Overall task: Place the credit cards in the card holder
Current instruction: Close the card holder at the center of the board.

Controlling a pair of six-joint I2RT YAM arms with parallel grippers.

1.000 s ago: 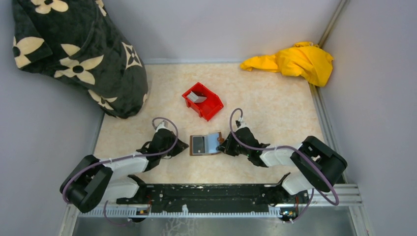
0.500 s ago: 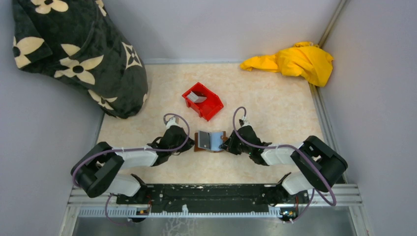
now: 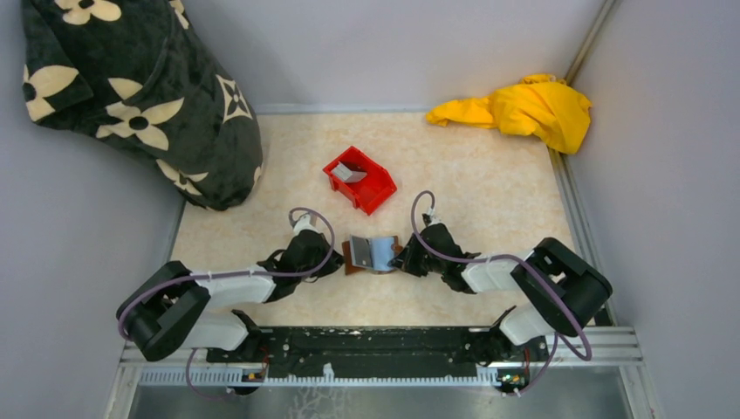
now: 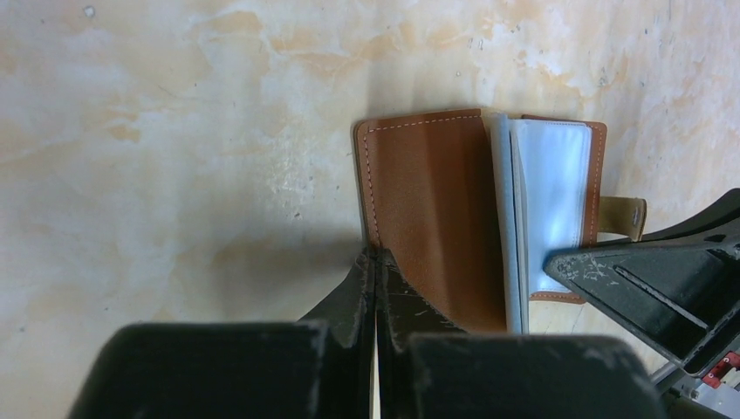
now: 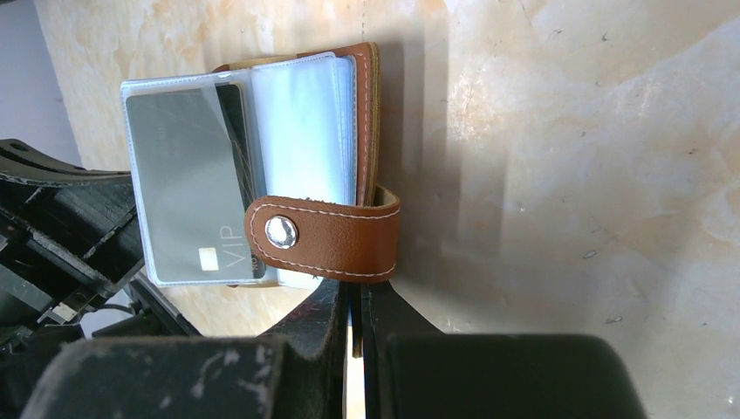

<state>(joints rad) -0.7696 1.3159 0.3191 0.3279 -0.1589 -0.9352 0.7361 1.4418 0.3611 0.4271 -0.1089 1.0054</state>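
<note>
The brown card holder [image 3: 371, 253] lies half open between both grippers, its clear sleeves facing up. My left gripper [image 3: 339, 259] is shut on the edge of its left cover [image 4: 432, 209], the fingertips pinching the stitched rim. My right gripper [image 3: 399, 256] is shut on its right cover, just under the snap strap [image 5: 323, 236]. A grey VIP credit card [image 5: 188, 188] sits inside a clear sleeve. Another grey card [image 3: 349, 174] lies tilted in the red bin. The right gripper's finger [image 4: 646, 279] shows in the left wrist view.
The red bin [image 3: 373, 190] stands just behind the card holder. A black flowered cloth [image 3: 131, 87] is heaped at the back left, and a yellow cloth [image 3: 524, 106] lies at the back right. Grey walls close in three sides.
My left arm has swung right and closed on the card holder's left cover. The holder has shifted slightly right and its sleeves have lifted off the left cover. The right gripper has kept its hold.
</note>
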